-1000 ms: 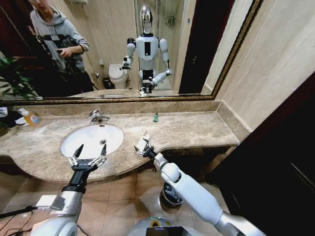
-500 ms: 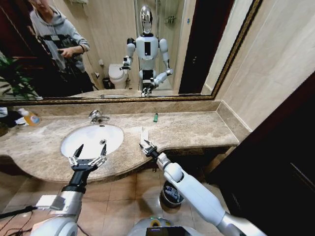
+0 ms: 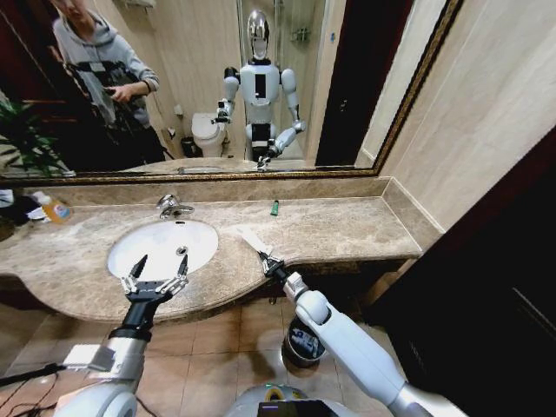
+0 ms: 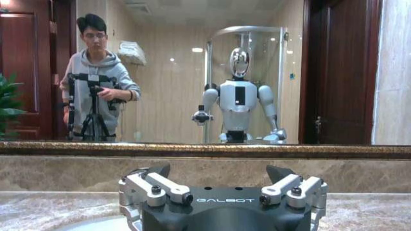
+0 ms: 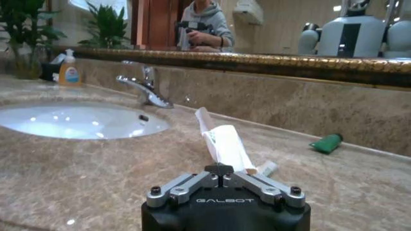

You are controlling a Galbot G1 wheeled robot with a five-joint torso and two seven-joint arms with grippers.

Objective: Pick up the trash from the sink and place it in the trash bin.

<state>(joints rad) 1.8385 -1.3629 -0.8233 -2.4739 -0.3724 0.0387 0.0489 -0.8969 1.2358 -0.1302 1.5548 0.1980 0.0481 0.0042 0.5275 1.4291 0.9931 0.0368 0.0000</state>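
My right hand point(image 3: 268, 261) was at the front edge of the beige marble-patterned surface point(image 3: 347, 230), at about 3 o'clock from the white oval sink point(image 3: 162, 246). Its fingers were pressed together on the near end of a long flat white packet point(image 3: 255, 241). The packet slanted away from the hand toward 11 o'clock; in the right wrist view it rose above the surface from the closed fingertips point(image 5: 222, 169). A thin white stick point(image 5: 265, 167) lay on the surface just beside the packet's gripped end.

My left hand point(image 3: 155, 278) hovered over the near rim of the sink at about 6 o'clock, with its fingers spread wide and nothing between them.

A tiny green tube point(image 3: 274, 208) lay on the surface near the back wall, at about 12 o'clock from my right hand and well apart from it.

The small round black trash bin point(image 3: 303, 342) with a shiny silver rim stood on the tiled floor below the surface edge, partly covered by my right forearm.
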